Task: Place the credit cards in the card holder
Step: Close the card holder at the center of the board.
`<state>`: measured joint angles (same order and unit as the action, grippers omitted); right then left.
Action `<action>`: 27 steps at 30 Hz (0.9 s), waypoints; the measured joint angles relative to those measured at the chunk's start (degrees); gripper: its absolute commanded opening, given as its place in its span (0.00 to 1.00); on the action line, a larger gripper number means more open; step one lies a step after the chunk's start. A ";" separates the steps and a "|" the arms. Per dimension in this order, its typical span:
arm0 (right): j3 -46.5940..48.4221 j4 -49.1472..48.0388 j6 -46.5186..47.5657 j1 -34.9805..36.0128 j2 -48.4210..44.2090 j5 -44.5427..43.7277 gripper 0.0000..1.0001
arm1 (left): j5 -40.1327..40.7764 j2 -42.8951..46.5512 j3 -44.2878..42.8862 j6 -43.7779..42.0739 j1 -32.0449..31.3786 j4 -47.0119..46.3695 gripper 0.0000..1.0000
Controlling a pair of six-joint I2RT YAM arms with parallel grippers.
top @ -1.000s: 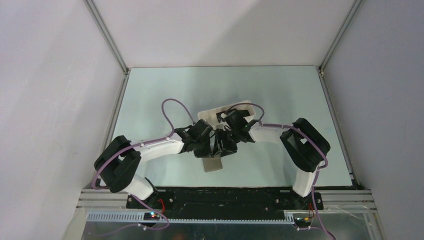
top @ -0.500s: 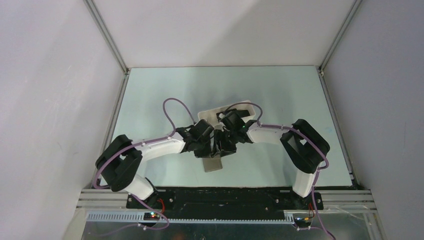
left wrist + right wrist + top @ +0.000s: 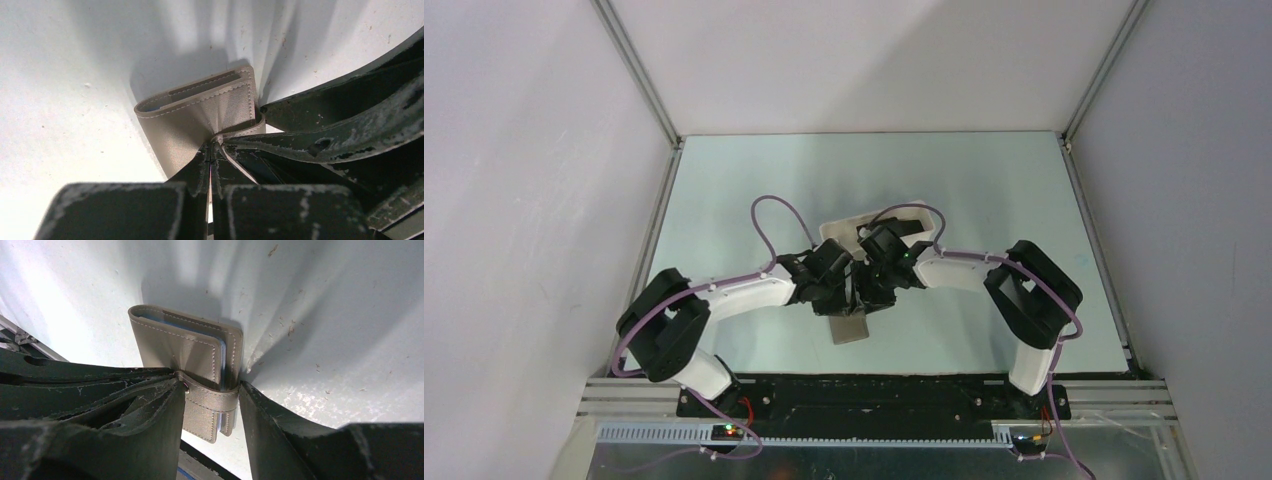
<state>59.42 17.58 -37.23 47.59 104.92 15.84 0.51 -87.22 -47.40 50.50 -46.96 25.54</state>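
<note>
Tabletop [image 3: 70, 65], card holder [image 3: 195, 120] strap seemingly clamped in left end effector [image 3: 210, 152]

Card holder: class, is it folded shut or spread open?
Folded shut. In the right wrist view the card holder has its covers stacked, only thin blue edges showing between them, and its strap wraps around the edge.

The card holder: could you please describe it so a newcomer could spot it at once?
On the pale table, find where the left gripper and right gripper meet. The card holder is there, a small flat grey-brown stitched wallet with a strap, unlike the long white tray beyond it.
</note>
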 measured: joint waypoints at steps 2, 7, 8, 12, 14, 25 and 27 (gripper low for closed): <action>0.11 0.17 0.02 0.24 0.02 -0.48 0.46 | 0.00 -0.07 -0.04 0.00 0.00 0.02 0.00; 0.24 0.48 0.13 0.63 0.15 -0.90 0.45 | 0.09 -0.24 -0.07 0.02 -0.07 -0.04 0.00; 0.26 0.52 0.17 0.72 0.15 -1.09 0.45 | 0.15 -0.24 -0.07 0.02 -0.07 -0.04 0.00; 0.52 0.70 0.20 1.29 0.26 -2.03 0.45 | 0.26 -0.35 -0.07 0.07 -0.13 -0.02 0.00; 0.74 0.83 0.22 1.49 0.44 -2.36 0.45 | 0.28 -0.46 -0.09 0.17 -0.13 -0.02 0.00; 1.75 2.29 -0.09 1.66 1.33 -2.97 0.34 | 0.31 -0.81 -0.22 1.18 -0.13 -0.04 0.00; 1.75 2.29 -0.09 1.84 1.33 -3.34 0.33 | 0.31 -0.96 -0.37 1.51 -0.13 0.13 0.00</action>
<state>61.17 19.88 -37.32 49.43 106.26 12.49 0.82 -88.18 -47.77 52.01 -47.09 25.67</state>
